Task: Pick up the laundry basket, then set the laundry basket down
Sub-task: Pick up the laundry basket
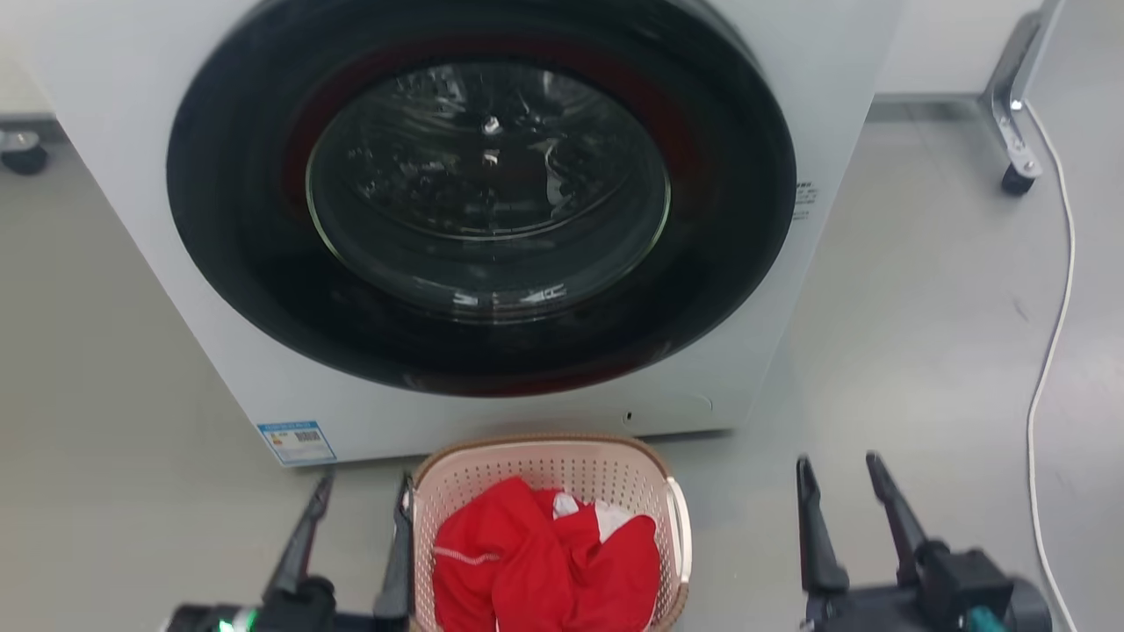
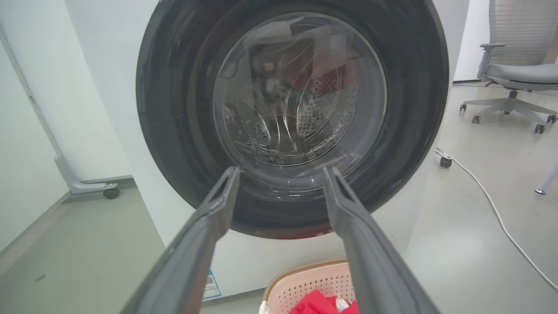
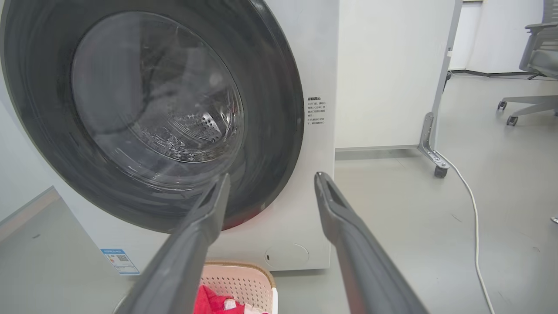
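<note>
The pale pink laundry basket (image 1: 562,474) stands on the floor right before the washer, with red clothes (image 1: 544,562) heaped inside. Its tan rim (image 2: 301,267) and perforated wall show low in the left wrist view, and its corner (image 3: 244,283) low in the right wrist view. My left gripper (image 1: 364,481) is open just left of the basket, its inner finger close against the basket's left wall; whether it touches I cannot tell. My right gripper (image 1: 839,461) is open and empty, well to the right of the basket.
A white front-loading washer (image 1: 492,219) with a shut round glass door stands behind the basket. A white cable (image 1: 1049,351) runs along the floor at right, past a caster leg (image 1: 1014,149). A grey office chair (image 2: 514,78) stands further right.
</note>
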You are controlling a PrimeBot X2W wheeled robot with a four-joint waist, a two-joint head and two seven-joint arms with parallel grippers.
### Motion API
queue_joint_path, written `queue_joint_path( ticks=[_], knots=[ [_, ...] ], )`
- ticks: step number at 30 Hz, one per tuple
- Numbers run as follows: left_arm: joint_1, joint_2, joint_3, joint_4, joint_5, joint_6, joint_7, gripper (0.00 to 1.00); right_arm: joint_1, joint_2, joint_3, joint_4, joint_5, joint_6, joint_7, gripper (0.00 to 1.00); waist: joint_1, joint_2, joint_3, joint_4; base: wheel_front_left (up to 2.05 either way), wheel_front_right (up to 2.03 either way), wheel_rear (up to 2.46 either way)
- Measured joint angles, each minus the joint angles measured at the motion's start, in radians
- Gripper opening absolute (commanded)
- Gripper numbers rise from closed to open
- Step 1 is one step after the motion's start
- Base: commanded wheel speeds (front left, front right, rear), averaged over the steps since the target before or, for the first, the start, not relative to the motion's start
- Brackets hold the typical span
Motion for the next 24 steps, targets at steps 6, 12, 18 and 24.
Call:
queue_joint_path(
  ticks=[6,12,18,24],
  knots=[
    [-0.106,-0.003,0.035,0.028,-0.015,-0.002,0.0,1.0,-0.128,0.0,-0.018,0.031,0.012,0.01,-0.001,1.0,0.0002,0.0,0.075,-0.006,0.0,0.0,0.0],
    [-0.192,-0.006,0.047,0.111,-0.036,-0.014,0.001,1.0,-0.228,0.0,-0.026,0.101,0.017,0.021,-0.001,1.0,0.0002,0.0001,0.158,-0.012,0.0,0.0,0.0],
    [-0.292,-0.011,0.036,0.224,-0.041,-0.028,0.019,1.0,-0.337,-0.001,-0.041,0.21,0.029,0.031,-0.001,1.0,0.0002,0.0001,0.259,-0.015,0.0,0.0,0.0],
    [-0.373,-0.019,0.037,0.315,-0.05,-0.037,0.039,1.0,-0.432,-0.001,-0.043,0.302,0.035,0.038,0.005,1.0,0.0,0.0002,0.348,-0.014,0.0,0.0,0.0]
  ],
)
